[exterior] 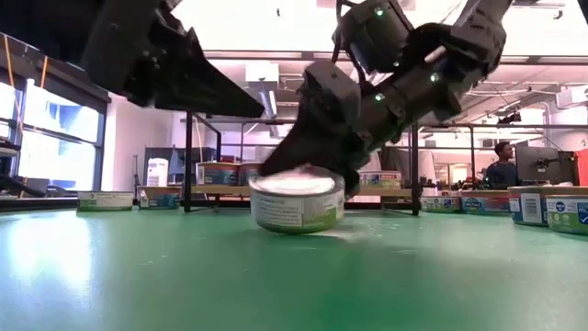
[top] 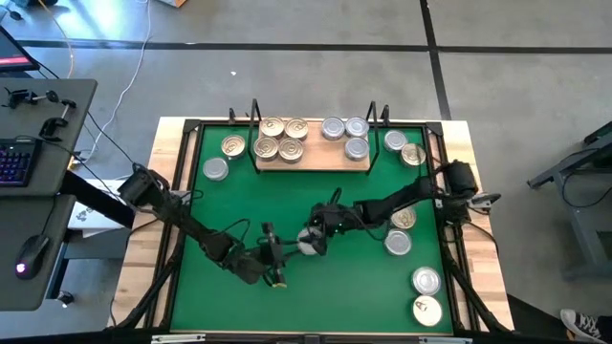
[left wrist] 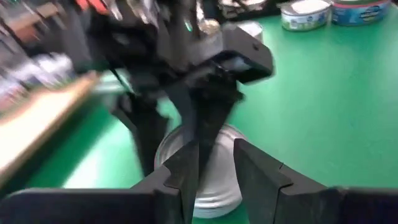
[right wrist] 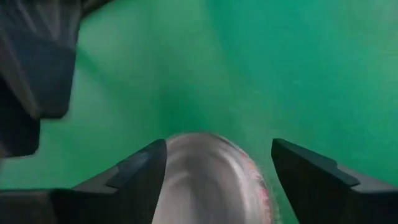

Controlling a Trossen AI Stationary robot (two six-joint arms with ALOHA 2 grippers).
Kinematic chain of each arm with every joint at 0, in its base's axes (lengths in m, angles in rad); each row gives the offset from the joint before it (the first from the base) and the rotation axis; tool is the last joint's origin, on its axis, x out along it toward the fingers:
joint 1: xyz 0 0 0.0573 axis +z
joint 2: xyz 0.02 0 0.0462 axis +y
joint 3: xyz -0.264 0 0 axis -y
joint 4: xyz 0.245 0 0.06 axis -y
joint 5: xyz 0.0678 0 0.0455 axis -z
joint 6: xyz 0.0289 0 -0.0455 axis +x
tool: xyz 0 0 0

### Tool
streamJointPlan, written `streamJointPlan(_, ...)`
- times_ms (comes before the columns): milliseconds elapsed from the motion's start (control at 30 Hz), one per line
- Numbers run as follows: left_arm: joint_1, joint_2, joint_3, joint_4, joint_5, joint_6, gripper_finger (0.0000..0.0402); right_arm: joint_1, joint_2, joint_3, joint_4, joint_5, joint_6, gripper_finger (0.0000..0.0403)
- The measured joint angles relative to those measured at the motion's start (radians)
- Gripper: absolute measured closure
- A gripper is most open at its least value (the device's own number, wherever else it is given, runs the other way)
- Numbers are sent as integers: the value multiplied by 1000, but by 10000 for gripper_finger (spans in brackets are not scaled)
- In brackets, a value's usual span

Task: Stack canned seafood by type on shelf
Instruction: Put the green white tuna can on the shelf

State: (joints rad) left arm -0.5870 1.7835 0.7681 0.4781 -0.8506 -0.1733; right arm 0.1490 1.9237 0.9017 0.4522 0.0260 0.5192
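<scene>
Seven tins (top: 283, 139) sit on the shelf (top: 313, 159), apparently grouped.

Bright overhead room light, glare behind the low view, both wrist views motion-blurred, soft shadows

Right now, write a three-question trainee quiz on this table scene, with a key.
1. True or false: the right hand straddles a tin standing on the mat.
2. Which hand has the narrower gap between its fingers? A) the left hand B) right
3. Fill in: the shelf carries four gold tins and ___ silver tins.

Key: 1 true; 2 A; 3 three.
</scene>
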Motion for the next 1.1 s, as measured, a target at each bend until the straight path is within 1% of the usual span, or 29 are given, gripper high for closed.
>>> streamJointPlan(67,26,3,0,-8,44,-46,305,4,-39,0,-58,30,-16,119)
streamJointPlan(167,60,3,-1,-14,65,-97,305,34,-104,0,-174,98,-27,119)
streamJointPlan(300,90,3,-1,-10,66,-132,305,132,-191,0,-372,286,-23,118)
streamJointPlan(433,125,3,-1,-11,91,-268,305,261,-224,0,-496,448,41,120)
streamJointPlan(500,143,3,-1,-11,112,-288,305,311,-218,0,-505,487,68,121)
streamJointPlan(600,165,3,-1,-16,141,-293,314,374,-187,0,-478,517,88,123)
streamJointPlan(733,198,3,-1,-25,205,-347,349,435,-135,0,-425,590,125,123)
streamJointPlan(800,205,3,-1,-51,213,-357,373,451,-112,0,-411,634,158,123)
streamJointPlan(867,210,3,-1,-82,210,-374,393,458,-97,0,-411,653,170,124)
streamJointPlan(900,214,3,-1,-90,210,-379,397,458,-93,0,-410,653,173,124)
streamJointPlan(1000,223,3,-1,-90,219,-383,392,456,-91,0,-410,653,173,124)
streamJointPlan(1100,231,3,-1,-82,289,-369,396,453,-91,0,-410,653,172,124)
